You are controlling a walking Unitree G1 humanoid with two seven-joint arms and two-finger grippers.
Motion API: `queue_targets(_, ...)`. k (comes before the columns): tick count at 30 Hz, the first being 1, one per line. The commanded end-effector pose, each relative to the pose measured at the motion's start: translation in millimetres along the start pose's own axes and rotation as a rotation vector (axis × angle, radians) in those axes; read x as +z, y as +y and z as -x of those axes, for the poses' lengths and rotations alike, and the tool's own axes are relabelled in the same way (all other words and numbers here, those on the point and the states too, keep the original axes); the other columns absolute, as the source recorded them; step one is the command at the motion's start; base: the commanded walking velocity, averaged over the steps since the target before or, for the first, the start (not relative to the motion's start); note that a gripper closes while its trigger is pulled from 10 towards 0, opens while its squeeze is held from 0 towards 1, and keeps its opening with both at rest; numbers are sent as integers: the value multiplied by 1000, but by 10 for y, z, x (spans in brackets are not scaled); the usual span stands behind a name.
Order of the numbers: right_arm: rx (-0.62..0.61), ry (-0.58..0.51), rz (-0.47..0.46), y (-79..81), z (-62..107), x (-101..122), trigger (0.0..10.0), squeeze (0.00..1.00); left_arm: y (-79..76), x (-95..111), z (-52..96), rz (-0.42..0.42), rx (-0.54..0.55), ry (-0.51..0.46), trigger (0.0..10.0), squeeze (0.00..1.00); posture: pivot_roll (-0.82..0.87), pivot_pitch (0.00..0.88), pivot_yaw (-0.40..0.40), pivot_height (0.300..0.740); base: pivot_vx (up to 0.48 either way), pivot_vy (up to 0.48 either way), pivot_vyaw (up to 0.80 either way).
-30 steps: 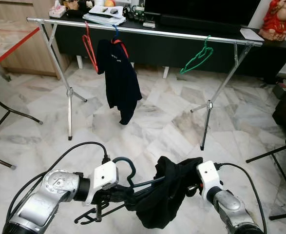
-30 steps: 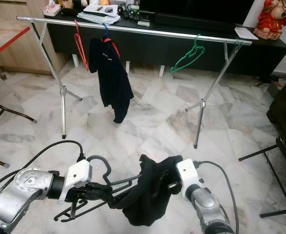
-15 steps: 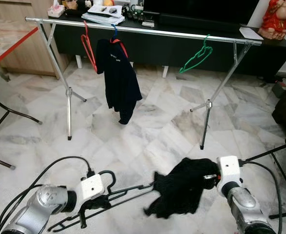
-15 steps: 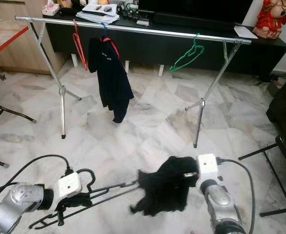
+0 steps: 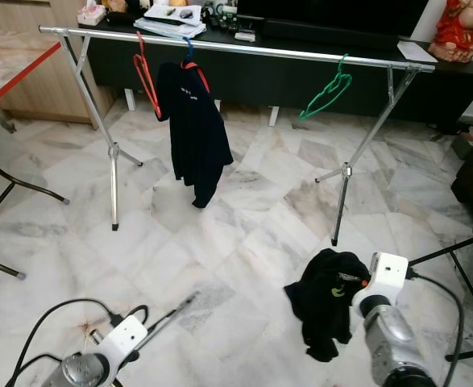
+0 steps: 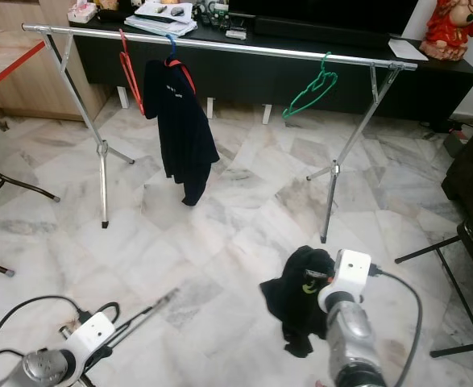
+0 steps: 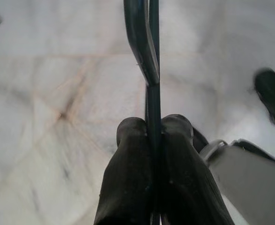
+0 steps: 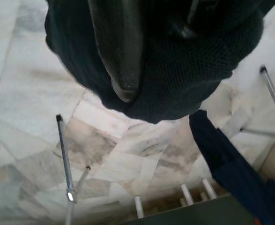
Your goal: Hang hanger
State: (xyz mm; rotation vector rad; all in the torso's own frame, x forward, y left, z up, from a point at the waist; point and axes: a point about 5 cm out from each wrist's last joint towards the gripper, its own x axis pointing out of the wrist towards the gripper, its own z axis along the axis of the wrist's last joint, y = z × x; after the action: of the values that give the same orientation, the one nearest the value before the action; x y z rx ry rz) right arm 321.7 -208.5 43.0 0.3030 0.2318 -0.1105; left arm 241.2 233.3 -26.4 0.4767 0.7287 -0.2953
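Observation:
My left gripper [image 7: 152, 127] is shut on a dark hanger [image 7: 143, 47], whose thin arm [image 5: 170, 310] sticks out low over the floor at the bottom left. At the bottom right, my right gripper [image 5: 355, 284] is shut on a crumpled black garment [image 5: 323, 300] that hangs from it above the floor. The garment [image 8: 184, 70] wraps around that gripper's fingers [image 8: 115, 51]. Hanger and garment are apart. Farther off stands a silver clothes rack [image 5: 252, 51]. It carries a red hanger [image 5: 147, 78], a dark shirt [image 5: 197, 133] on a blue hanger and a green hanger [image 5: 327, 89].
A black TV cabinet [image 5: 300, 76] runs behind the rack, with a red statue [image 5: 462, 32] on its right end. Black stand legs [image 5: 454, 251] are at the right. Black frame legs [image 5: 14, 189] and a red-edged table [image 5: 18, 81] are at the left. Marble floor lies between me and the rack.
The two arms pulled apart and the left one dropped. The hanger slid out of the black garment and went low left with my left gripper. The garment moved right with my right gripper.

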Motion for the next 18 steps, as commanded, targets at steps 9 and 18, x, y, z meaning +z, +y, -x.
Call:
queue_targets(9, -166, -28, -235, -92, 91, -82, 1333, 0, -162, -627, 143, 264, 149, 164, 10000, 0, 6, 123, -61, 740, 0, 0, 0)
queue_targets(18, -177, -22, -209, -42, 149, -155, 10000, 0, -340, -913, 254, 345, 166, 250, 10000, 0, 5, 91, -54, 740, 0, 0, 0)
